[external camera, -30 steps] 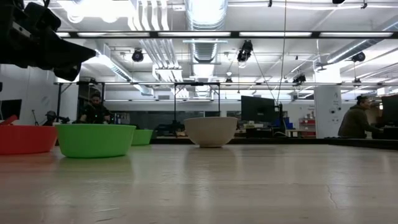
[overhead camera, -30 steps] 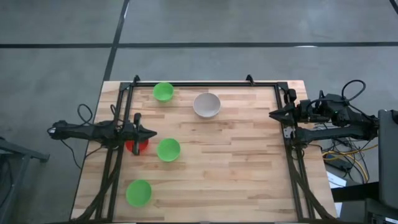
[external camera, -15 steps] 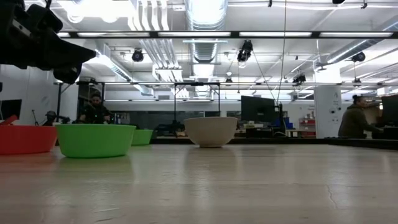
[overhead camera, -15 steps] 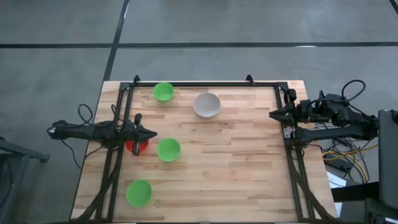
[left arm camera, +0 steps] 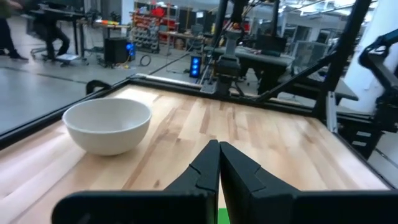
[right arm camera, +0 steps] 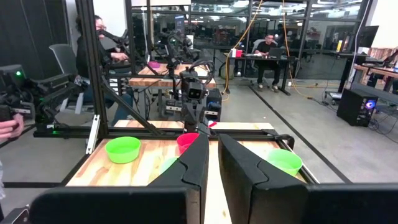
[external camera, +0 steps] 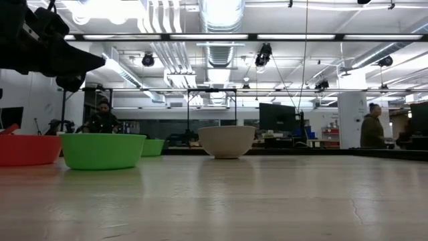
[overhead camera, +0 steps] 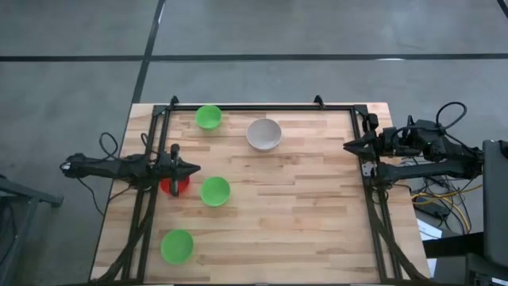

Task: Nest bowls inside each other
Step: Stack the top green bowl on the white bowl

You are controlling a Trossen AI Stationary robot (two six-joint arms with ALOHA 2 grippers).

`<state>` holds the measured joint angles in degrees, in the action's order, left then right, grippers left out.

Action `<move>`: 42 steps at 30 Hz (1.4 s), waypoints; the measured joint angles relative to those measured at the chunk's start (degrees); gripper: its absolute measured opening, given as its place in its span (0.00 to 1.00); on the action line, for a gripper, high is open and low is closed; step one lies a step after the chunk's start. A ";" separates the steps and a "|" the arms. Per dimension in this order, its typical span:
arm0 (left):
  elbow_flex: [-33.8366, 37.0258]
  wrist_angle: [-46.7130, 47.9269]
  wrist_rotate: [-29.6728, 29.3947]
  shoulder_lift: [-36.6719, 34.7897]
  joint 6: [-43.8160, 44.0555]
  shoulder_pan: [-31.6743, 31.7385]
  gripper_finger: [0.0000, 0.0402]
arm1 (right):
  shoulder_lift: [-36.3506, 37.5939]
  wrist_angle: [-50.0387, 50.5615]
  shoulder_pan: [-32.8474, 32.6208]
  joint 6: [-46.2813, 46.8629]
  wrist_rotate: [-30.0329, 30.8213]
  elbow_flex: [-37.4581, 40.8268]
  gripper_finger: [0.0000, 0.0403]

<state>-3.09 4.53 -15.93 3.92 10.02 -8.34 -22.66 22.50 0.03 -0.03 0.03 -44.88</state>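
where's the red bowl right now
In the high view the red bowl sits near the table's left edge, partly under the shut left gripper, with a green bowl just to its right.

A grey concrete floor point(overhead camera: 262, 28), crossed by dark seam lines, fills the upper part of the high view around the pale wooden tabletop point(overhead camera: 302, 206). In the low view, silver ducts point(external camera: 221, 20) and strip lights point(external camera: 334, 37) run across the top of the frame. Dark monitors point(external camera: 277, 117) sit at centre right. A person point(external camera: 370, 130) stands at far right; another point(external camera: 100, 117), perhaps seated, is at left.
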 joint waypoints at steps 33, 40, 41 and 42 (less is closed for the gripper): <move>-30.33 24.15 -11.21 23.13 9.92 2.43 0.04 | -0.02 0.00 -0.02 -0.02 0.00 -0.01 0.08; -37.81 27.15 -10.01 28.58 9.47 5.09 0.04 | 0.00 0.00 0.00 0.00 0.00 -0.01 0.08; -38.36 27.37 -9.47 28.97 9.40 5.61 0.04 | -0.01 0.00 0.00 0.00 0.00 0.00 0.08; -38.76 27.45 -8.88 29.32 9.38 6.17 0.04 | -0.02 0.00 0.00 -0.02 0.00 -0.02 0.08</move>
<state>-41.85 31.98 -24.82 33.24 19.40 -2.17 -22.68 22.50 0.03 -0.05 0.03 -44.91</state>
